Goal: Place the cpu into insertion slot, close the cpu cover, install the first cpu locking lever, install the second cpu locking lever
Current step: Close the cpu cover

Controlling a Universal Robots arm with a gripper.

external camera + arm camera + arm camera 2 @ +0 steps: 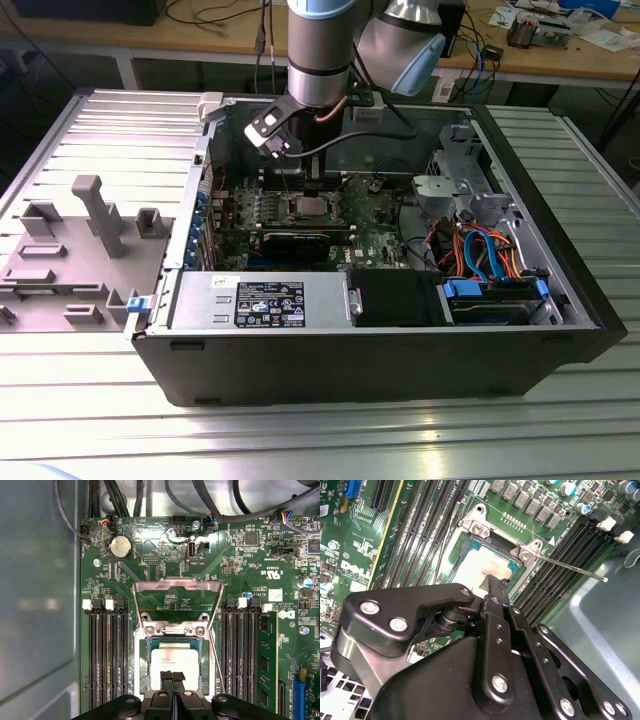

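Note:
The cpu (175, 661) lies flat in the socket on the green motherboard (150, 555), its silver-grey top showing in both wrist views (472, 571). The cpu cover (177, 585), a silvery frame, stands swung up and open from its hinge at the socket's edge. A thin metal locking lever (570, 568) sticks out free beside the socket, also visible as a locking lever (212, 647) in the first wrist view. My gripper (172, 676) hovers over the cpu's edge with its two black fingers pressed together, holding nothing. In the exterior view the gripper (313, 188) reaches down into the case over the socket (315, 208).
Memory slots (105, 655) flank the socket on both sides. Black cables (120, 500) run along the board's edge. The open computer case (560, 300) holds a power supply box (265, 300) and drive bays with orange and blue cables (480, 250). A grey fixture tray (70, 250) lies at the exterior view's left.

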